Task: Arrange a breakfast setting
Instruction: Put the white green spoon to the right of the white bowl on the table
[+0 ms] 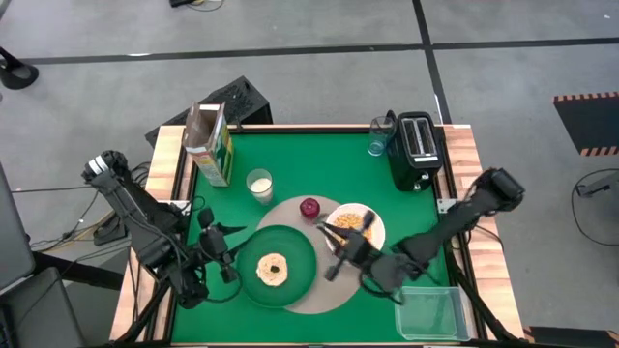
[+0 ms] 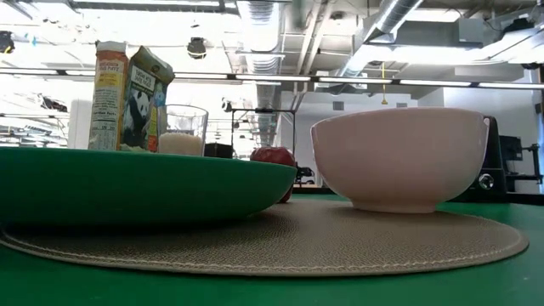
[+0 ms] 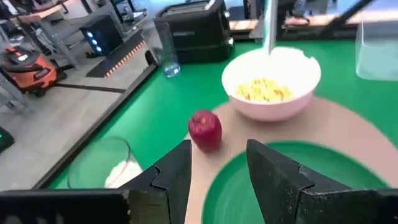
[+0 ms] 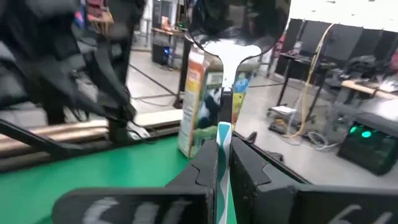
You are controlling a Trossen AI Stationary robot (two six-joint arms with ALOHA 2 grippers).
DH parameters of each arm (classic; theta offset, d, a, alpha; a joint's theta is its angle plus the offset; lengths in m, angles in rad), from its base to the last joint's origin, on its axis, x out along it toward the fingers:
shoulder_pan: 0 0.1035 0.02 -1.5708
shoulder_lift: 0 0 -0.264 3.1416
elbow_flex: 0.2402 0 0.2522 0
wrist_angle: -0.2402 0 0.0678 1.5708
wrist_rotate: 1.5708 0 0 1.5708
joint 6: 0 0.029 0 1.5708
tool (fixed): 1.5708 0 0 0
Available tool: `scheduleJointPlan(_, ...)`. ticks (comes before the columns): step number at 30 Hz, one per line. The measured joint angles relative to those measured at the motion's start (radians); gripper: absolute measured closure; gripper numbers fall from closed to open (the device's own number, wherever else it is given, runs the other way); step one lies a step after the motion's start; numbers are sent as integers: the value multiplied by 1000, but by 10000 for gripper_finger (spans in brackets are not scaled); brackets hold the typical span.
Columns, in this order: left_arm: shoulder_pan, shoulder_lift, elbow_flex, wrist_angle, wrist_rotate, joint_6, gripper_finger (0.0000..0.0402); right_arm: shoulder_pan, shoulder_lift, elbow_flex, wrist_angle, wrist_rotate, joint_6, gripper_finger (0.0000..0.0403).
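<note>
At the far left of the table stands the green-yellow cereal box (image 1: pixel 213 145), its top flaps open, with the milk glass (image 1: pixel 259 185) just to its right and a little nearer. The left gripper (image 1: pixel 221 253) sits at the near left, over the left rim of the dark green plate (image 1: pixel 295 280). Its 2 fingers (image 3: pixel 176 176) stand partly apart with an empty gap between them, holding nothing. The plate rests on the left part of the round beige placemat (image 1: pixel 324 295), and the small pale bagel (image 1: pixel 272 270) lies in the plate's middle. The red apple (image 1: pixel 309 207) sits on the far edge of the placemat, between plate and white bowl (image 1: pixel 360 228). The bowl, with yellow cereal inside, stands on the right part of the placemat. The right gripper (image 1: pixel 345 253) is at the near edge of the bowl, its jaws pinched narrowly on the handle of the metal spoon (image 4: pixel 231 37), whose bowl end points up in the right wrist view. At the far right stand a black toaster (image 1: pixel 417 150) and a clear cup (image 1: pixel 379 137); a clear container (image 1: pixel 433 311) sits at the near right.
</note>
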Motion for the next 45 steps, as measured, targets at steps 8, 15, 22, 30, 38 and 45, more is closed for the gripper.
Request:
scheduleJointPlan(8,-33,0,-149,-6,62,-120,260,135,-209,0,-460,42,466,366)
scheduleJointPlan(15,-35,0,-249,29,127,-145,260,174,-295,0,-976,-95,1093,364)
scheduleJointPlan(22,-39,-55,-350,122,180,-118,260,173,-301,0,-1337,-341,1571,364)
scheduleJointPlan(30,-39,-148,-430,178,173,-127,260,240,-313,0,-1590,-462,1894,363)
scheduleJointPlan(38,-39,-166,-449,238,164,-85,260,265,-315,-59,-1796,-623,2135,363)
scheduleJointPlan(45,-39,-166,-449,259,163,-63,260,218,-369,-174,-1706,-657,2127,363)
